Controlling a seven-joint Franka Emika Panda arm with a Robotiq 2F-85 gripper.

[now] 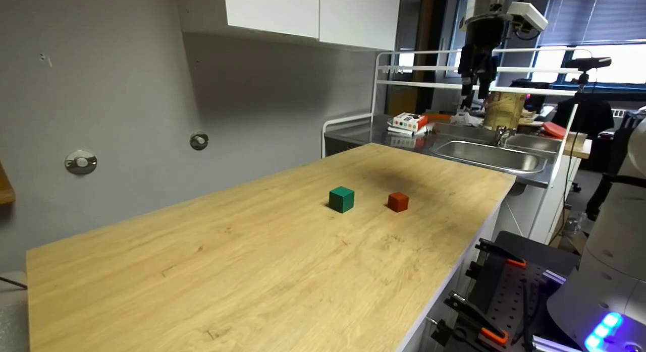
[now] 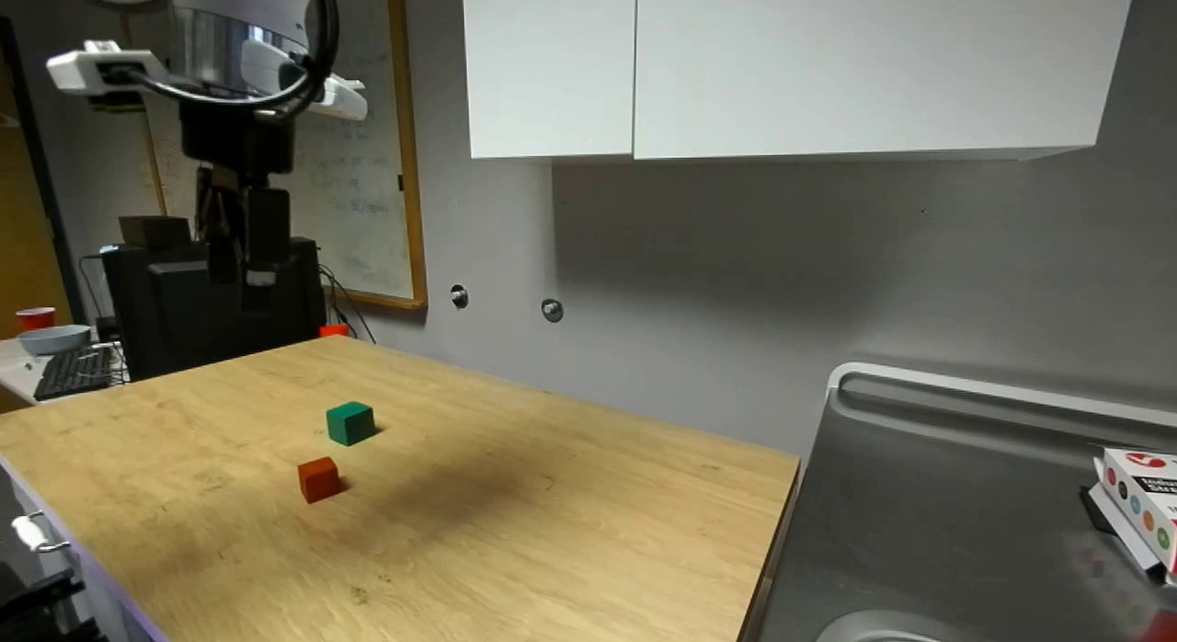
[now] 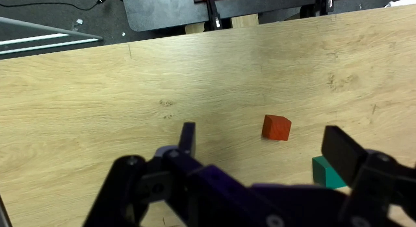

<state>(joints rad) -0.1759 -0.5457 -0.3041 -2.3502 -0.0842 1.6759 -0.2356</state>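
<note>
Lettering shows on a white box (image 2: 1136, 504) in an exterior view: pale characters on a black band, a red emblem beside it and a row of coloured dots along one side. The words are too small and blurred to read, so the brand cannot be told. The box lies on the steel counter (image 2: 929, 532), near the sink (image 1: 487, 155). A whiteboard (image 2: 354, 200) carries blue and darker handwriting, too faint to make out. On the keyboard (image 2: 78, 372), any key legends are likewise too small to read.

The gripper (image 1: 475, 90) hangs well above the wooden tabletop (image 1: 227, 271), its jaws spread wide. Lower down, a red cube (image 3: 277, 127) and a green cube (image 3: 326, 173) rest on the wood, near each other but apart; the red one is smaller and lies nearer the edge beside the robot base (image 1: 600, 271). In the wrist view the red cube appears between the jaws, though it sits down on the tabletop, and the gripper hides part of the green cube. A blue light (image 1: 604, 332) glows low on the base.
</note>
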